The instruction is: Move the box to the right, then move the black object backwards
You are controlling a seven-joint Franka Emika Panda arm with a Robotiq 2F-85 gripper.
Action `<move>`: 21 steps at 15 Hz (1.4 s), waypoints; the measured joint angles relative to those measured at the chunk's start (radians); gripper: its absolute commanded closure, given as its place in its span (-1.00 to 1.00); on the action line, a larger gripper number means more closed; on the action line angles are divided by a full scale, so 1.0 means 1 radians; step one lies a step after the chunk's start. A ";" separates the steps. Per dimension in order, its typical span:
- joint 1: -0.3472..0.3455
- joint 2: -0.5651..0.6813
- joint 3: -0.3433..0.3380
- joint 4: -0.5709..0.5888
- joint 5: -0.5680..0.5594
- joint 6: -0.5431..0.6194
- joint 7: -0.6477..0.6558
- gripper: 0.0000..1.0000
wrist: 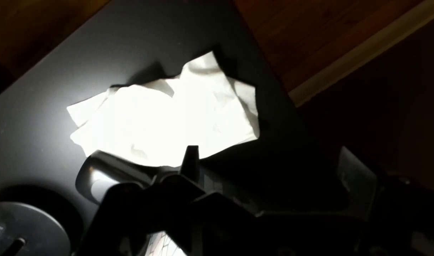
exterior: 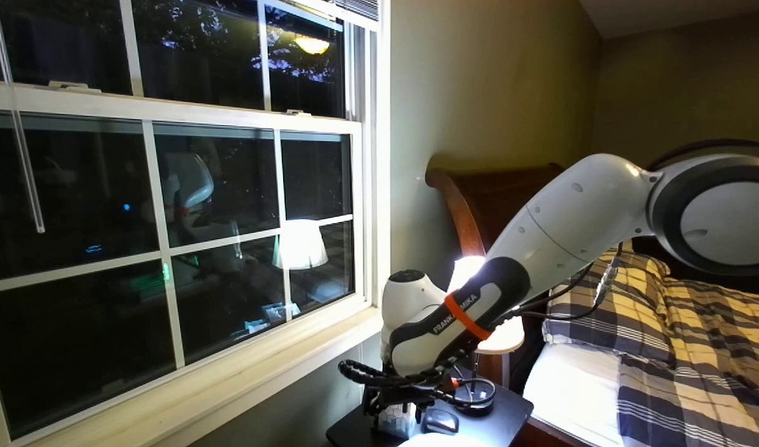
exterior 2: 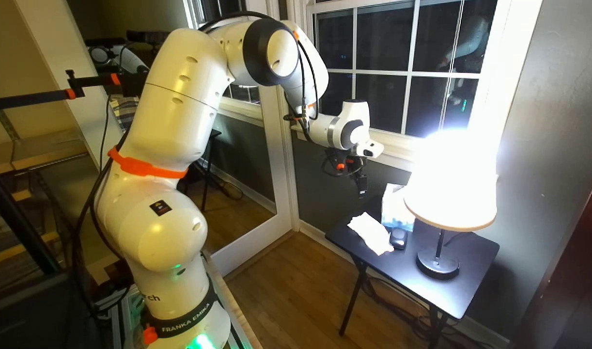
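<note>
The box [exterior 2: 397, 206] is pale with bluish markings near its base. It stands on the black table, partly behind the lamp shade. In an exterior view its patterned side [exterior: 397, 421] shows below the wrist. In the wrist view a lit corner of the box [wrist: 164, 245] shows at the bottom, and the fingers hide much of the rest. The black object [exterior 2: 398, 238], rounded like a mouse, lies beside the box; it also shows in the wrist view [wrist: 108, 174] and an exterior view [exterior: 440, 421]. My gripper [wrist: 269, 153] is open, with nothing seen held, above the table near the box [exterior 2: 361, 191].
A crumpled white cloth or paper [wrist: 167, 121] lies beside the black object, also in an exterior view [exterior 2: 371, 233]. A lit lamp [exterior 2: 451, 189] with a round black base [wrist: 28, 231] stands on the table [exterior 2: 475, 252]. The window sill [exterior: 292, 366] runs alongside.
</note>
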 measured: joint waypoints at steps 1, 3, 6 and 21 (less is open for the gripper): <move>0.023 0.030 -0.007 0.027 0.003 0.000 0.067 -1.00; 0.063 0.091 -0.025 0.084 0.004 0.001 0.196 -1.00; 0.102 0.173 -0.063 0.173 0.004 0.001 0.355 -1.00; 0.089 0.395 -0.191 0.501 0.002 -0.057 0.722 -1.00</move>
